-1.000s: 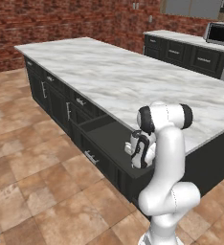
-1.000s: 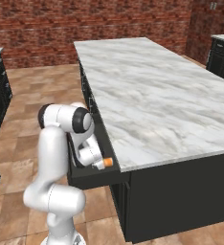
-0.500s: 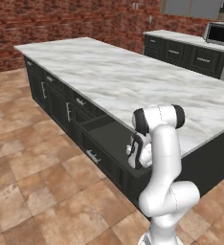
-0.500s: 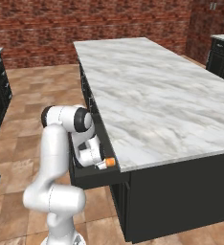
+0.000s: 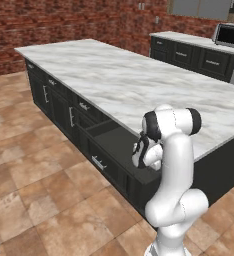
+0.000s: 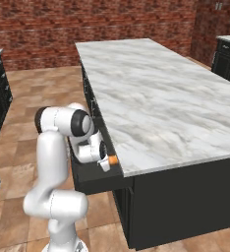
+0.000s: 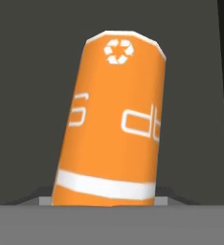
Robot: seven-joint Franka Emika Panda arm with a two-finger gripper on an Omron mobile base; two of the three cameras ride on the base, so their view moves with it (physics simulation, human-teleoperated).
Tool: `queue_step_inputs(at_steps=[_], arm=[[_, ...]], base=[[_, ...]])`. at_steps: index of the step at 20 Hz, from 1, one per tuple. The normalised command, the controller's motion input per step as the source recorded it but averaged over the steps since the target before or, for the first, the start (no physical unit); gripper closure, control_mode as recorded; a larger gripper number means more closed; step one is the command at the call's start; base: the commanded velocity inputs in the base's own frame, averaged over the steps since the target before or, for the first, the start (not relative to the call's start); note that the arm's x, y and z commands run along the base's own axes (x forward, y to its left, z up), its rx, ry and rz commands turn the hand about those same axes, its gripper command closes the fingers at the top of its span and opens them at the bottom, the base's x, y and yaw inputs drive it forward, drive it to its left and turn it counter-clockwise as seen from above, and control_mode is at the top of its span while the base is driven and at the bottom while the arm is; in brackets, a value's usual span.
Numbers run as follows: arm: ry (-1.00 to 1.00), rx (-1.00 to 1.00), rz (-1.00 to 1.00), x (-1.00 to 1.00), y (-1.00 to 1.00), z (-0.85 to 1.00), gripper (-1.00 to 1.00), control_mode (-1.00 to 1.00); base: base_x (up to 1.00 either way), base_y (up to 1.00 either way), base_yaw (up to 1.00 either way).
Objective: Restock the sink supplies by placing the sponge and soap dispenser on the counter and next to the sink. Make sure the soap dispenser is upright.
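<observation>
One white robot arm bends down beside a long marble-topped island (image 6: 151, 103) with dark cabinet fronts, on a brown tiled floor. Its gripper (image 6: 107, 162) reaches into an open dark drawer (image 5: 116, 142) just under the marble edge. Between the gripper's fingers sits the soap dispenser (image 7: 115, 119), a slim orange bottle; from the right base view a small orange end of it (image 6: 113, 159) pokes out just past the gripper, toward the island. The gripper appears clamped together on the bottle, though the fingertips themselves are hidden in the hand view. Seen along the gripper, the bottle fills the space directly ahead, leaning slightly, with white lettering, a white band and a white recycling mark, against the drawer's dark inside. Behind the island, well away from the gripper, runs a red brick wall (image 6: 87, 19).
</observation>
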Motion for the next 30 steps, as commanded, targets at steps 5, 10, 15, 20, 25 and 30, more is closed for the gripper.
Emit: queue_step_inputs(at_steps=[5,10,15,20,25,30], arm=[[-0.02,0.00,-0.02,-0.36,0.76,0.10,1.00,-1.00],[-0.07,0.00,-0.08,-0.21,0.18,0.83,1.00,-1.00],[-0.09,0.00,-0.10,-0.36,0.01,1.00,1.00,-1.00],[-0.07,0.02,-0.09,-0.46,0.04,1.00,1.00,-1.00],[-0.01,0.08,-0.12,-0.41,0.00,1.00,1.00,-1.00],[0.00,0.04,-0.16,-0.44,-0.02,1.00,1.00,-1.00]], base=[[0.00,0.00,0.00],[0.00,0.00,0.00],[0.00,0.00,0.00],[0.00,0.00,0.00],[0.00,0.00,0.00],[0.00,0.00,0.00]])
